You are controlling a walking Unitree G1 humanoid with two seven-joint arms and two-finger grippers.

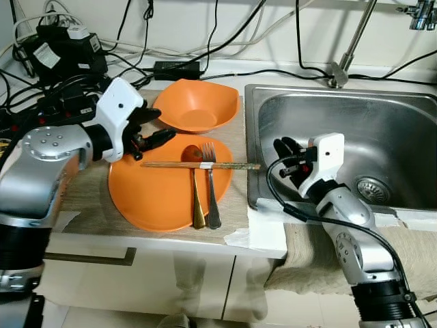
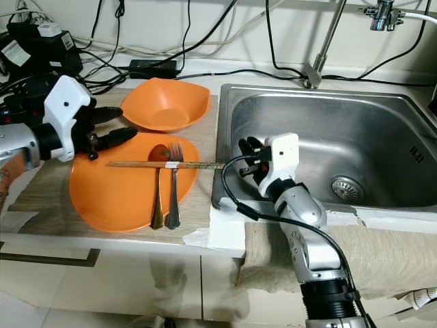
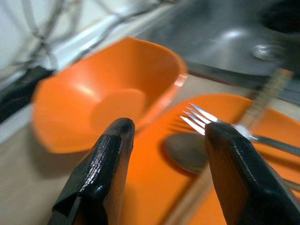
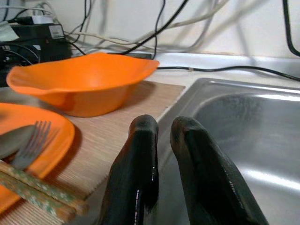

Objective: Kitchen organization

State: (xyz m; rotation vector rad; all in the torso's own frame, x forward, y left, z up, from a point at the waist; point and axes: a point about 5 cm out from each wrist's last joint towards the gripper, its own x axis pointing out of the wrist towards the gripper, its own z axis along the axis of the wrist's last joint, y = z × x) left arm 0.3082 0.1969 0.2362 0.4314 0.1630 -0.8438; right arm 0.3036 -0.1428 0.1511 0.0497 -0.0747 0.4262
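Left pincer [image 3: 164,154] agape over spoon [image 3: 185,152], fork [image 3: 206,121]

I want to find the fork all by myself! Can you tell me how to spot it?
Find the shiny metal sink, then look to its left at the flat orange plate on the counter. Two metal pieces lie side by side on it under a pair of chopsticks laid across. The fork is the one nearer the sink, with pointy prongs; its neighbour, the spoon, has a round end.
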